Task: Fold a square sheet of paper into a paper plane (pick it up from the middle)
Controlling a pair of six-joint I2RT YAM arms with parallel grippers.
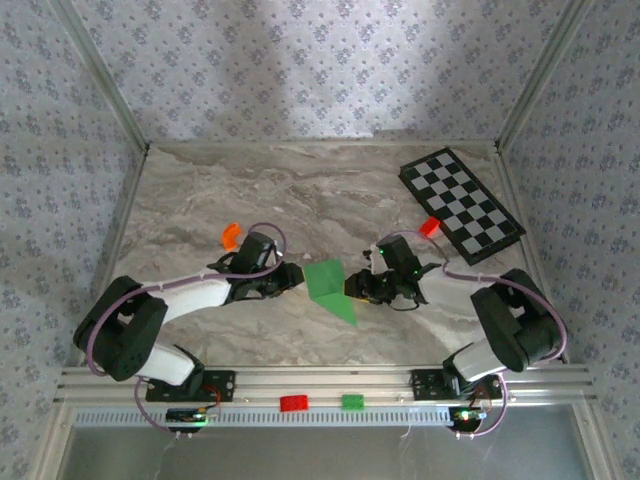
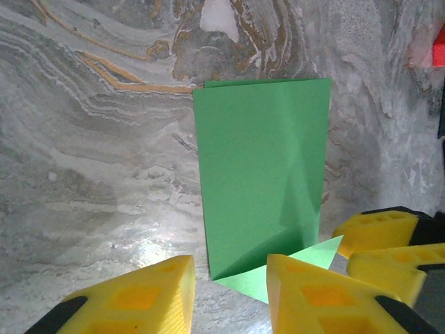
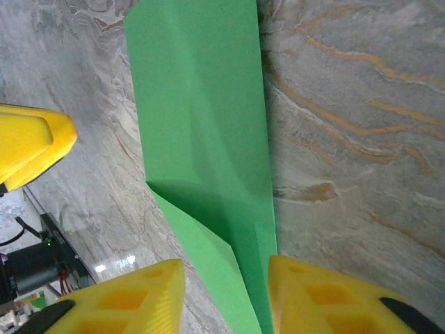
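The square sheet of paper [image 1: 328, 280], bright green, lies on the marble table folded to a narrow strip, with one corner turned into a triangular flap. My left gripper [image 1: 296, 277] is at its left edge and my right gripper [image 1: 353, 289] at its right edge. In the left wrist view the paper [image 2: 261, 167] lies ahead of the left gripper [image 2: 229, 271], which is open, the flap's tip beside its right finger. In the right wrist view the paper [image 3: 201, 118] runs down between the yellow fingers of the right gripper [image 3: 226, 268], which is open and straddles it.
A black-and-white checkered board [image 1: 462, 204] lies at the back right with a red brick [image 1: 430, 226] by its near corner. An orange piece [image 1: 231, 236] sits behind the left arm. A red brick [image 1: 294, 403] and a green brick [image 1: 352, 402] rest on the front rail.
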